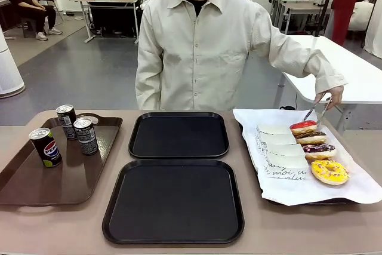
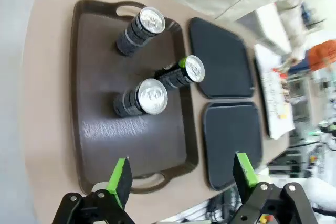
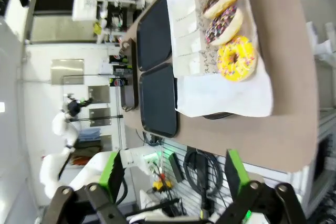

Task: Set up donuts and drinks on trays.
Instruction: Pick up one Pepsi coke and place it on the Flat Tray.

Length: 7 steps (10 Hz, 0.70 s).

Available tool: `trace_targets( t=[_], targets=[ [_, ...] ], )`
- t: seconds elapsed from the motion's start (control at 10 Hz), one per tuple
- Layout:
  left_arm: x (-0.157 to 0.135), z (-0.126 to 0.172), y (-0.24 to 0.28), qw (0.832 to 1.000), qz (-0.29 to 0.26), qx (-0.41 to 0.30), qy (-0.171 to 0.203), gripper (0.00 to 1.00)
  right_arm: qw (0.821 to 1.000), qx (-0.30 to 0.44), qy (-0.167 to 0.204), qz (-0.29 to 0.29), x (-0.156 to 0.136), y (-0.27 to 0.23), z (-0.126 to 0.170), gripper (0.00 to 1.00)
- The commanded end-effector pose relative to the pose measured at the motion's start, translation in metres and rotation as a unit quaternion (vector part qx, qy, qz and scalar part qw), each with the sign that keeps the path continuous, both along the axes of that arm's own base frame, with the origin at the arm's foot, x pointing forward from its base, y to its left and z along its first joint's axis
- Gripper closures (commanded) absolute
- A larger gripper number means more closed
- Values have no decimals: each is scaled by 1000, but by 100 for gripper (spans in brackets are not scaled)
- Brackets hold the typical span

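Donuts (image 1: 318, 150) overlap, partly hiding each other; left tool (image 2: 181, 162) and right tool (image 3: 174, 156) gape empty

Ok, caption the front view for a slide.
Two black trays between three soda cans on a brown tray and donuts on white paper; a person holds tongs at the red-iced one.

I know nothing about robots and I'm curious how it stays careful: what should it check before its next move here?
1. Are the near black tray and far black tray bare? ok.
2. Are the cans upright on the brown tray? ok.
3. Are the left jaws open and holding nothing? ok.
4. Are the right jaws open and holding nothing? ok.
5. Is the donut side free of people? not ok: the person's hand holds tongs at the red donut.
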<state>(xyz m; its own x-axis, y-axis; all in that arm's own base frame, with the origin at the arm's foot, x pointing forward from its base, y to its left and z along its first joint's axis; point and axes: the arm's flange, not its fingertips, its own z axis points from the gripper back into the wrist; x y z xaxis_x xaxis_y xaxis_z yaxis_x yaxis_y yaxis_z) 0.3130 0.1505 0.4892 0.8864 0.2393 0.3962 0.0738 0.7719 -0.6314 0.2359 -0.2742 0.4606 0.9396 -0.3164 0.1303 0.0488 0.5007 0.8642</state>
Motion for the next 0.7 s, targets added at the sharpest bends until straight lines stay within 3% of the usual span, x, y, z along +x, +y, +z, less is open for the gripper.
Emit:
trace_targets(
  t=[0.0, 0.1, 0.3, 0.6],
  targets=[
    [30, 40, -40, 986, 14, 166, 24, 0, 1000, 10, -8, -1, -1, -2, 0, 0],
    [48, 57, -58, 973, 37, 226, 23, 0, 1000, 10, -8, -1, -1, -2, 0, 0],
    [85, 62, -89, 944, 33, 322, 65, 0, 1000, 10, -8, -1, -1, -2, 0, 0],
    [116, 30, -124, 935, -38, 323, 144, 0, 1000, 10, -8, -1, -1, -2, 0, 0]
  ],
)
